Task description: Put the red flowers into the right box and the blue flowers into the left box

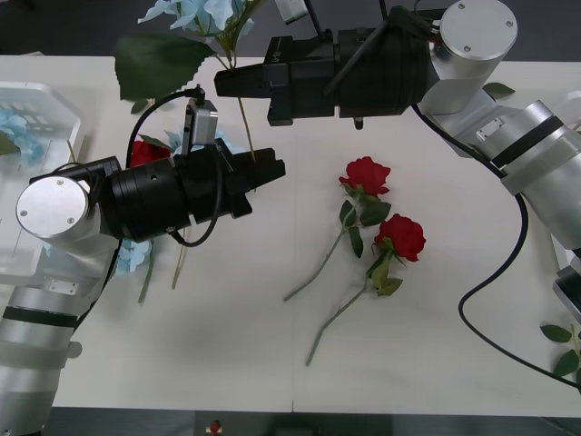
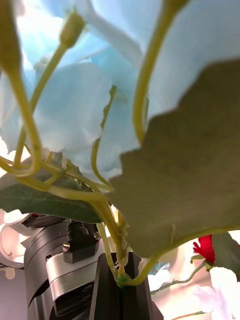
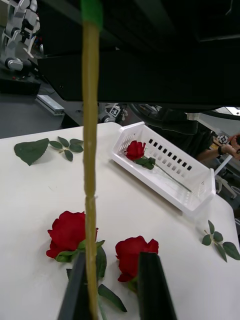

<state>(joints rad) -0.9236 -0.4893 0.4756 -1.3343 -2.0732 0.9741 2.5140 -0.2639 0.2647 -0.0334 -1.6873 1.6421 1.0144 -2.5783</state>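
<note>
Two grippers meet over the middle of the white table (image 1: 227,363), sharing one blue flower stem (image 1: 245,127). The right gripper (image 1: 221,84) has its jaws closed on the stem below the pale-blue head (image 1: 201,13), which is raised near the table's far edge. The left gripper (image 1: 278,167) stands lower on the same stem; the left wrist view shows its fingers (image 3: 155,285) parted with the stem just beside one finger, not pinched. Risk: if the right jaws release before the left close, the top-heavy head tips and the stem drops. Two red roses (image 1: 366,173) (image 1: 402,236) lie right of centre, untouched. The left box (image 1: 41,118) sits at the left edge holding blue flowers; the right box (image 3: 165,167) holds one rose.
</note>
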